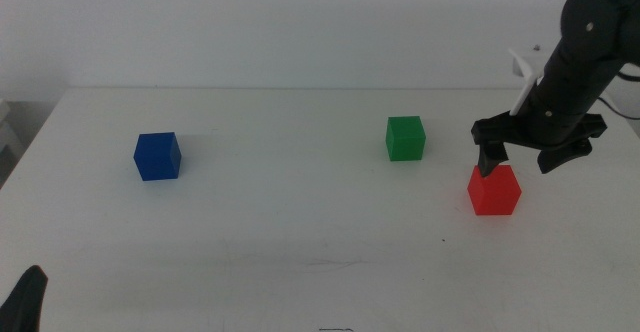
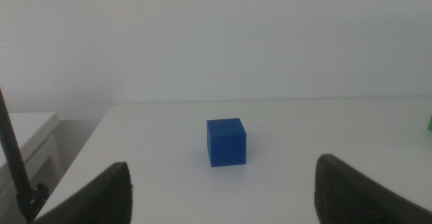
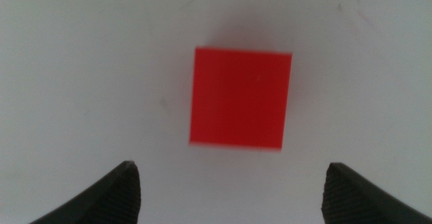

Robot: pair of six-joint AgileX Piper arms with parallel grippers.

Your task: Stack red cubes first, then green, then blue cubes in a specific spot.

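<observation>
The red cube (image 1: 494, 190) sits on the white table at the right; in the right wrist view it (image 3: 240, 97) lies straight below the camera, between and beyond the two jaws. My right gripper (image 1: 520, 162) hovers just above and behind it, open and empty (image 3: 233, 187). The green cube (image 1: 405, 138) stands left of the red one. The blue cube (image 1: 158, 156) stands at the left and also shows in the left wrist view (image 2: 226, 142). My left gripper (image 2: 226, 190) waits open at the picture's bottom-left corner (image 1: 25, 297), well short of the blue cube.
The white table (image 1: 300, 222) ends at a far edge against a pale wall. A sliver of the green cube (image 2: 429, 123) shows in the left wrist view. A thin dark rod (image 2: 13, 150) stands beside the table's left side.
</observation>
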